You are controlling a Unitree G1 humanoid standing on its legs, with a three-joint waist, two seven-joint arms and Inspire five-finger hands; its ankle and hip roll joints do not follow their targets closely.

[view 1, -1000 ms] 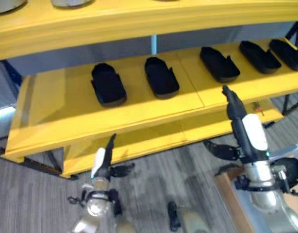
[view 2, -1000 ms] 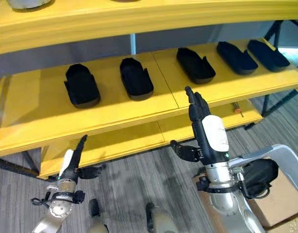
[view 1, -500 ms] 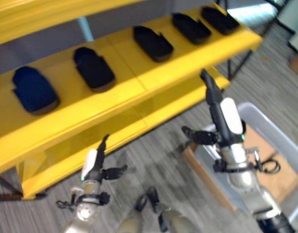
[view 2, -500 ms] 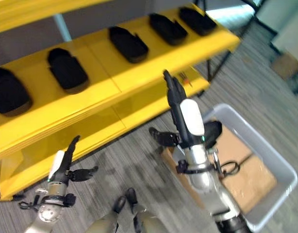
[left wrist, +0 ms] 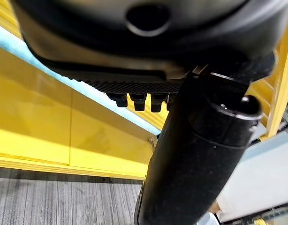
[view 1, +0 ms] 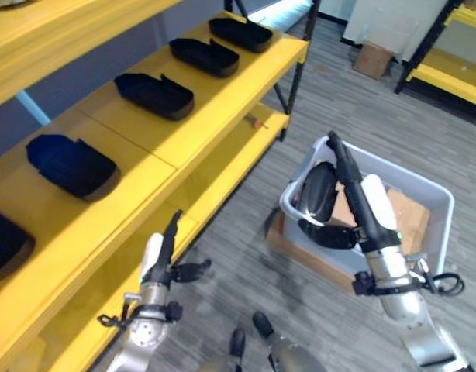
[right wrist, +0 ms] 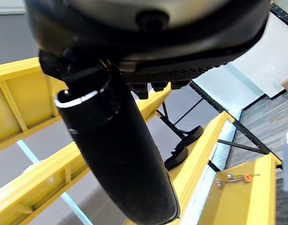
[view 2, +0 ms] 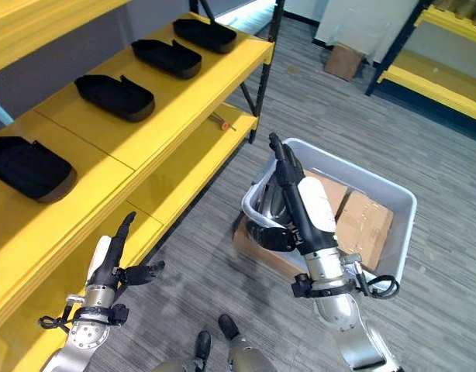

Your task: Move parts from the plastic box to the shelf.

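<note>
Left eye view: one black part (view 1: 319,191) leans inside the grey plastic box (view 1: 432,195) on the floor; five more lie along the yellow shelf (view 1: 222,105). The view has swung from shelf to box, so I'd guess another pickup comes next. Right hand (view 1: 353,190) and left hand (view 1: 162,252) hang spread, empty.

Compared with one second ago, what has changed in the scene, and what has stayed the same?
The head camera has swung toward the robot's right: the yellow shelf now sits at the view's left, and a grey plastic box on the floor with a black part inside has come fully into sight. The right hand now reaches over that box. Both hands stay open and empty, the left hand low; the black parts on the shelf have not moved.
</note>
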